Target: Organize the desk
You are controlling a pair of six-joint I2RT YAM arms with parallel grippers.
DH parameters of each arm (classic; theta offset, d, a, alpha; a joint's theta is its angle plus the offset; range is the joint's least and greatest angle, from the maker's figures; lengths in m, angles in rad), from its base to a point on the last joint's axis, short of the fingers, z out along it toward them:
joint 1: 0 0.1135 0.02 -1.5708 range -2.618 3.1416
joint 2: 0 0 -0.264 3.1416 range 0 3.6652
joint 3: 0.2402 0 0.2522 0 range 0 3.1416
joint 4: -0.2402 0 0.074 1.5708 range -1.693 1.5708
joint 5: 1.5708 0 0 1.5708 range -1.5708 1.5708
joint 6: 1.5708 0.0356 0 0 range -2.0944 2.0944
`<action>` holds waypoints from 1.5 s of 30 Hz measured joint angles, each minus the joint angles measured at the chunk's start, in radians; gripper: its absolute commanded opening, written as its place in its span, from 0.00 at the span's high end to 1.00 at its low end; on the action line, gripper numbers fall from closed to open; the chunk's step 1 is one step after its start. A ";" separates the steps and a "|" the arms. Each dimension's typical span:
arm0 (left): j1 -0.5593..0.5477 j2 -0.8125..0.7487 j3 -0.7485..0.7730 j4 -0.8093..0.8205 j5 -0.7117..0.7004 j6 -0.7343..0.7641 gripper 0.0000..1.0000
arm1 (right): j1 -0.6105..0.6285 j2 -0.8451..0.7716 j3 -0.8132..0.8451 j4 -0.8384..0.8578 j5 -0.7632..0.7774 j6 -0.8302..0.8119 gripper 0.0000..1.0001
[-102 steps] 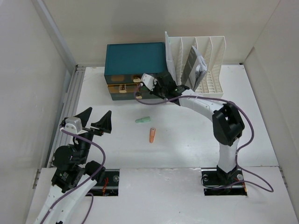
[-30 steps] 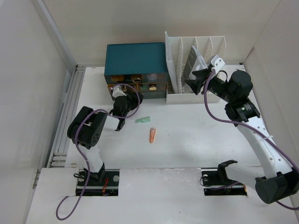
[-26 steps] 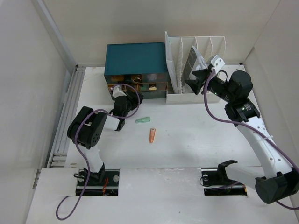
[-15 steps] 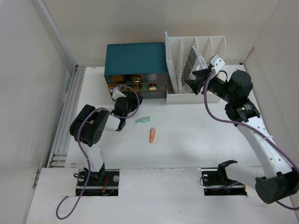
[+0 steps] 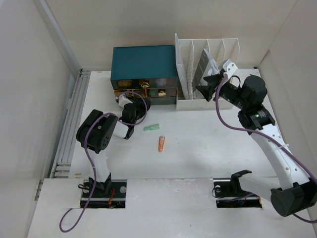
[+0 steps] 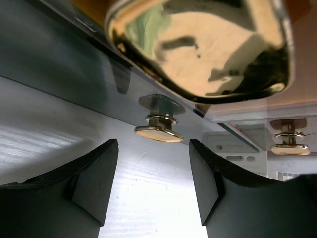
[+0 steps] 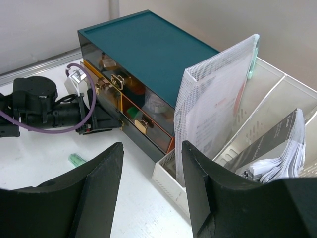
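Observation:
The desk (image 5: 198,144) is a white tabletop with white walls. My left gripper (image 5: 126,101) is low at the front of the teal drawer box (image 5: 143,62). In the left wrist view it (image 6: 153,188) is open, its fingers (image 6: 94,183) on either side of and just short of a small gold knob (image 6: 158,130) on the lowest drawer. My right gripper (image 5: 208,87) is raised by the white file rack (image 5: 213,54). It (image 7: 151,193) is open and empty. A green piece (image 5: 150,127) and an orange piece (image 5: 161,144) lie on the desk.
The rack holds a mesh pouch (image 7: 213,109) and a grey booklet (image 7: 277,148). A larger gold knob (image 6: 198,49) sits above the small one, and another knob (image 6: 291,148) is to the right. The teal box (image 7: 148,49) stands against the rack.
The right arm has left the drawers and risen beside the rack. The left arm has come in to the drawer front and edged a little closer over the last second.

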 measured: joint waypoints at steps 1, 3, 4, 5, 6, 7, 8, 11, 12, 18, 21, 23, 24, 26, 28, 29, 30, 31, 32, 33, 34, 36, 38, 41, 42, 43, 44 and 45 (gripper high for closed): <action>0.000 0.000 0.000 0.005 -0.001 -0.003 0.43 | 0.000 0.000 -0.001 0.000 0.000 0.000 0.44; 0.000 0.000 0.000 0.014 -0.003 -0.011 0.43 | 0.000 0.000 -0.002 0.000 0.000 0.000 0.44; 0.000 0.000 0.000 0.019 -0.005 -0.014 0.43 | 0.000 0.000 -0.002 0.000 0.000 0.000 0.44; 0.000 0.001 0.000 0.024 -0.007 -0.019 0.43 | 0.000 0.000 -0.002 0.000 0.000 0.000 0.44; 0.000 0.002 0.000 0.031 -0.010 -0.023 0.43 | 0.000 0.000 -0.002 0.000 0.000 0.000 0.44; 0.000 0.003 0.001 0.035 -0.011 -0.028 0.43 | 0.000 0.000 -0.002 0.000 0.000 0.000 0.44; 0.000 0.005 0.001 0.039 -0.011 -0.032 0.43 | 0.000 0.000 -0.002 0.000 0.000 0.000 0.44; 0.000 0.019 0.008 0.049 -0.014 -0.041 0.43 | 0.000 0.000 -0.002 0.000 0.000 0.000 0.44; 0.000 0.025 0.011 0.048 -0.014 -0.044 0.43 | 0.000 0.000 -0.002 0.000 0.000 0.000 0.44; 0.000 0.045 0.013 0.049 -0.023 -0.060 0.57 | 0.000 -0.005 -0.003 0.000 0.000 0.000 0.44; -0.002 0.045 0.023 0.055 -0.022 -0.061 0.68 | 0.000 -0.008 -0.003 0.000 0.000 -0.002 0.44; -0.002 0.045 0.023 0.055 -0.022 -0.069 0.74 | 0.000 -0.008 -0.003 0.000 0.000 -0.004 0.44; -0.002 0.045 0.023 0.055 -0.022 -0.072 0.75 | 0.000 -0.008 -0.003 0.000 0.000 -0.004 0.44; -0.002 0.045 0.023 0.055 -0.023 -0.076 0.77 | 0.000 -0.008 -0.003 0.000 0.000 -0.004 0.44; -0.001 0.045 0.021 0.057 -0.021 -0.078 0.77 | 0.000 -0.008 -0.003 0.000 0.000 -0.004 0.44; -0.002 0.045 0.015 0.064 -0.021 -0.079 0.77 | 0.000 -0.008 -0.003 0.000 0.000 -0.004 0.44; -0.002 0.045 0.012 0.068 -0.019 -0.079 0.77 | 0.000 -0.008 -0.003 0.000 0.000 -0.004 0.44; -0.002 0.045 0.005 0.077 -0.018 -0.082 0.77 | 0.000 -0.008 -0.003 0.000 0.000 -0.004 0.44; -0.002 0.044 -0.003 0.087 -0.016 -0.084 0.77 | 0.000 -0.008 -0.003 0.000 0.000 -0.004 0.44; -0.004 0.043 -0.013 0.097 -0.016 -0.085 0.77 | 0.000 -0.008 -0.003 0.000 0.000 -0.004 0.44; -0.005 0.039 -0.025 0.108 -0.015 -0.087 0.77 | 0.000 -0.008 -0.003 0.000 0.000 -0.004 0.44; -0.013 0.023 -0.055 0.122 -0.015 -0.089 0.77 | 0.000 -0.008 -0.003 0.000 0.000 -0.004 0.44; -0.022 0.002 -0.089 0.132 -0.017 -0.093 0.77 | 0.000 -0.008 -0.003 0.000 0.000 -0.004 0.44; -0.038 -0.028 -0.144 0.153 -0.023 -0.100 0.77 | 0.000 -0.008 -0.003 0.000 -0.001 -0.004 0.44; -0.043 -0.040 -0.163 0.160 -0.026 -0.102 0.74 | 0.000 -0.008 -0.003 0.000 -0.001 -0.004 0.44; -0.049 -0.051 -0.182 0.167 -0.029 -0.105 0.72 | 0.000 -0.008 -0.003 0.000 -0.001 -0.004 0.44; -0.055 -0.060 -0.200 0.176 -0.031 -0.109 0.70 | 0.000 -0.008 -0.003 0.000 -0.002 -0.004 0.44; -0.060 -0.069 -0.219 0.185 -0.032 -0.112 0.70 | 0.000 -0.008 -0.003 0.000 -0.003 -0.004 0.44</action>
